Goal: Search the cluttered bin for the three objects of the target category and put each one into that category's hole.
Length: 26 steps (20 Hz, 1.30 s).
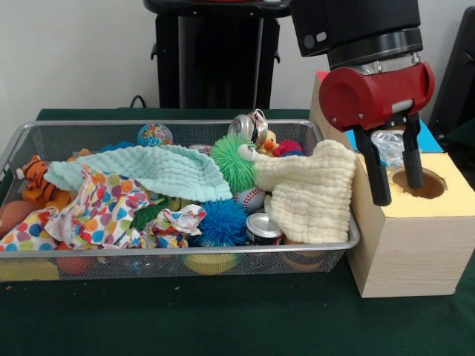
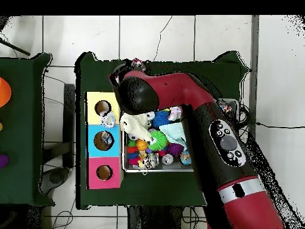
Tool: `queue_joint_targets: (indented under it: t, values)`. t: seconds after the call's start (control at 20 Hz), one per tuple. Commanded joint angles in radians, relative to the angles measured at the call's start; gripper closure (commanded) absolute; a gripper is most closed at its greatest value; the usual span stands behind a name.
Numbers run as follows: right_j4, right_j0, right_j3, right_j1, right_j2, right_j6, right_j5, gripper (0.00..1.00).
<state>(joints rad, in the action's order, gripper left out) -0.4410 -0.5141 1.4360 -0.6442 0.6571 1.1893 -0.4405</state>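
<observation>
My gripper (image 1: pixel 398 189) hangs open over the yellow-topped wooden box (image 1: pixel 401 245), its black fingers (image 1: pixel 377 174) straddling the near edge of the round hole (image 1: pixel 424 183). Nothing is between the fingers. A crumpled clear plastic piece (image 1: pixel 387 145) lies behind them on the box row. The wire bin (image 1: pixel 178 254) to the left holds a crushed can (image 1: pixel 251 126) at the back, an upright can (image 1: pixel 262 227) at the front, a baseball (image 1: pixel 251 199), spiky balls (image 1: pixel 223 222) and cloths. In the overhead view the arm's red head (image 2: pixel 138 92) covers the gripper beside the yellow hole (image 2: pixel 102 108).
A cream cloth (image 1: pixel 312 189) drapes over the bin's right rim against the box. A mint cloth (image 1: pixel 159 169) and a spotted cloth (image 1: pixel 96 211) cover much of the bin. A tiger plush (image 1: pixel 33 178) sits far left. Blue (image 2: pixel 93 141) and pink (image 2: pixel 93 173) boxes continue the row.
</observation>
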Motion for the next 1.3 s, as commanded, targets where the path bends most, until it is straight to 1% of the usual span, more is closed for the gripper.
queue_joint_targets:
  t: [0.05,0.1,0.4,0.8,0.95,1.1,1.3]
  values:
    - [-0.055,-0.028,0.124,-0.001,-0.006,0.027,0.032,0.00]
    - [-0.066,-0.038,0.143,0.003,-0.015,0.039,0.060,0.00]
    - [-0.077,-0.069,0.191,0.003,-0.003,0.032,0.107,0.00]
    - [-0.064,-0.081,0.206,-0.006,0.008,0.027,0.104,0.00]
    - [-0.076,-0.076,0.212,-0.015,-0.003,0.032,0.115,0.00]
    - [-0.099,-0.053,0.209,-0.030,-0.035,0.040,0.118,0.00]
    - [-0.102,-0.038,0.210,-0.044,-0.044,0.053,0.110,0.00]
